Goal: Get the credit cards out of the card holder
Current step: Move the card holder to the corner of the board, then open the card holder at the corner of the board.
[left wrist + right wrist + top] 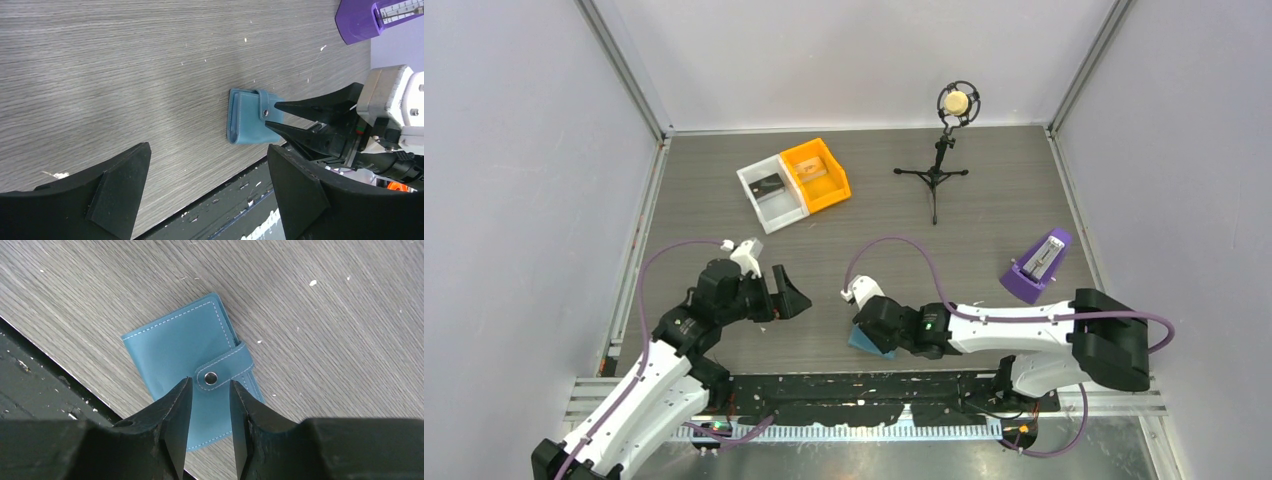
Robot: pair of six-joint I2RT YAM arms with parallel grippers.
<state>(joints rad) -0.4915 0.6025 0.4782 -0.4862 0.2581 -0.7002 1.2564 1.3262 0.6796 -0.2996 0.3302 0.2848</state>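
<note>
While the blue card holder (185,355) lies snapped shut, flat on the table (100,60), the right gripper (210,382) is poised right over the holder's snap tab, fingers narrowly parted and pinching nothing. Left of the holder, the left gripper (208,150) is spread wide.

- The light-blue card holder (247,122) is found closed, strap snapped, flat on the grey wood-grain table (125,65) near its edge.
- The right gripper (270,115) is held slightly parted at the strap; contact cannot be confirmed.
- The left gripper (208,150) is spread wide.
</note>
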